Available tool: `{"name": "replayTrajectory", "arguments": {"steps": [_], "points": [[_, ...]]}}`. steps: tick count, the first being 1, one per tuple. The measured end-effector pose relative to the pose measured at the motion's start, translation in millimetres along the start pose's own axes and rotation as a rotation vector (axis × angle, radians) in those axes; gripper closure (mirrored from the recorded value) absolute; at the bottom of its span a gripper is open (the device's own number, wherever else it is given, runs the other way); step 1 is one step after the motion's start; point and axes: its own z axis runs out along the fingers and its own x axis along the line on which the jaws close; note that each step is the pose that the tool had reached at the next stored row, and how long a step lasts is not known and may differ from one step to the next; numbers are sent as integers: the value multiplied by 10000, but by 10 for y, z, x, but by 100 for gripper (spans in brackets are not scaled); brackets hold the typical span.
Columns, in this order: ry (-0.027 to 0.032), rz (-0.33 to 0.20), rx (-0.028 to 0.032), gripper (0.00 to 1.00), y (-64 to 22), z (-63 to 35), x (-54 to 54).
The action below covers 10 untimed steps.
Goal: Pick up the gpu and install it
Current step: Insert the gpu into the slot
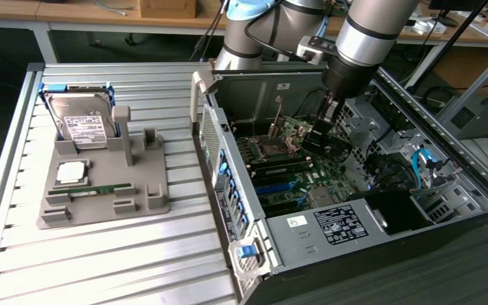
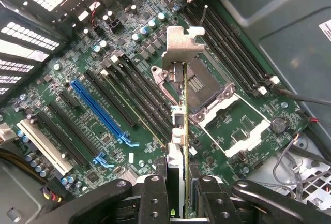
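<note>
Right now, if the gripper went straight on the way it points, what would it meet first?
The thin dark circuit card with a silvery bracket, clamped in the gripper, leads; it would likely meet the green motherboard beside the processor socket, though depth is unclear.

Soft, even overhead light fell on the case [image 1: 220, 149], while its open inside lay dimmer, darkest under the arm. On the exterior view's left of the case, the table [image 1: 100, 267] gleamed pale. Inside it, the gpu [image 2: 180, 48] bracket caught mild glare.
</note>
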Motion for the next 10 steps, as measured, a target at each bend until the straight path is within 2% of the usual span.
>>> {"name": "replayTrajectory", "arguments": {"steps": [10], "points": [[0,-384,-10,73,0,0,0]]}}
